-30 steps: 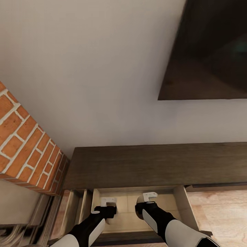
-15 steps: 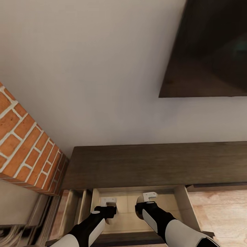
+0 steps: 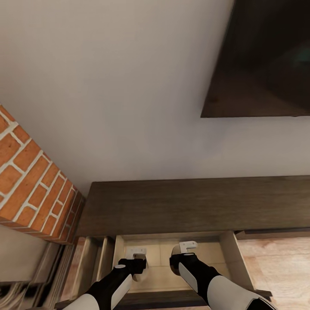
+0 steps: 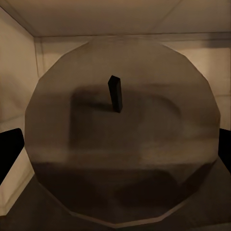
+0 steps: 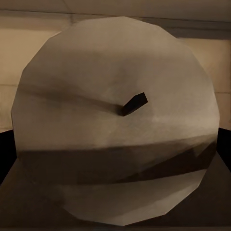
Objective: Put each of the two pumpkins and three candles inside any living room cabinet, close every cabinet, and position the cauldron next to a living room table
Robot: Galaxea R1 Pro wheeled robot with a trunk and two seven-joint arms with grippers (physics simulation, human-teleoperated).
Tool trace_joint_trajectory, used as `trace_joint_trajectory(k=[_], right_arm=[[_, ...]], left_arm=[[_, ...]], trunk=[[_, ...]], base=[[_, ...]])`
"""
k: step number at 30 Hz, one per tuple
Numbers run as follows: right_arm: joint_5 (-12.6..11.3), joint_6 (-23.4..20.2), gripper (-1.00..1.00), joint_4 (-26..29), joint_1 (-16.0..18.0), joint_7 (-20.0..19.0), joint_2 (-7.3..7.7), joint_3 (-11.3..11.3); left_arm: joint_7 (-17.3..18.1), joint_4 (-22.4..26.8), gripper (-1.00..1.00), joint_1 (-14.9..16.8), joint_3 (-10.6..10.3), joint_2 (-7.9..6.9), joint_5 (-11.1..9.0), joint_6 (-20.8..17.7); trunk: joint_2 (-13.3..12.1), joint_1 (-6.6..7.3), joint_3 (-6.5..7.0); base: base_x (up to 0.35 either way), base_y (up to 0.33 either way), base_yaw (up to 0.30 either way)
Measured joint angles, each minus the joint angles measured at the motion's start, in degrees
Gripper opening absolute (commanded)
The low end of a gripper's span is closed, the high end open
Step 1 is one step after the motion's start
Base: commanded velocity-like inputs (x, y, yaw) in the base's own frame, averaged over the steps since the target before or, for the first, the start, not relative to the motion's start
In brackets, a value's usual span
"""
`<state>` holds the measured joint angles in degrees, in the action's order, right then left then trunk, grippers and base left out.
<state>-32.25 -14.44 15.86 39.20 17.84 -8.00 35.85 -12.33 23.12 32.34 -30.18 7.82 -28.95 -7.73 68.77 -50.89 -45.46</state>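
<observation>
Candles: one (image 4: 122,144) pinched between left gripper (image 3: 137,263) jaws, another (image 5: 115,125) pinched by right gripper (image 3: 183,257), both hung inside open drawer (image 3: 228,254) of cabinet (image 3: 193,206). Brick fireplace (image 3: 30,185) stood left; dark screen (image 3: 262,60) above.

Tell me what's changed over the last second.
Only the camera tipped slightly: the dark panel and brick slid a little. Both grippers, left and right, hang as before over the open drawer, a candle before each wrist camera.
</observation>
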Motion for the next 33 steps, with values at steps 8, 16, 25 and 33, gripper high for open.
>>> trace_joint_trajectory(k=[8, 16, 25, 33], right_arm=[[0.41, 2.63, -1.00, -0.04, -0.67, -0.66, 0.00, 0.06], [0.91, 8.41, -1.00, -4.89, -1.23, -6.01, -0.01, 0.26], [0.94, 8.55, -1.00, -5.06, -1.23, -6.06, 0.01, 0.17], [1.02, 8.55, -1.00, -4.99, -1.23, -6.06, 0.01, 0.25]], left_arm=[[0.00, 0.14, -1.00, 0.00, 0.01, 0.00, 0.00, 0.00], [-0.08, 0.18, -1.00, 0.00, 0.02, 0.00, 0.00, 0.00], [-0.09, 0.32, -1.00, 0.00, 0.02, 0.00, 0.00, 0.00], [-0.09, 0.35, -1.00, 0.00, 0.02, 0.00, 0.00, 0.00]], trunk=[[3.21, -1.76, -1.44], [6.42, -3.51, -2.88], [10.03, -5.49, -4.49], [13.24, -7.25, -5.93]], base=[[0.000, 0.000, 0.000], [0.000, 0.000, 0.000], [0.000, 0.000, 0.000], [0.000, 0.000, 0.000]])
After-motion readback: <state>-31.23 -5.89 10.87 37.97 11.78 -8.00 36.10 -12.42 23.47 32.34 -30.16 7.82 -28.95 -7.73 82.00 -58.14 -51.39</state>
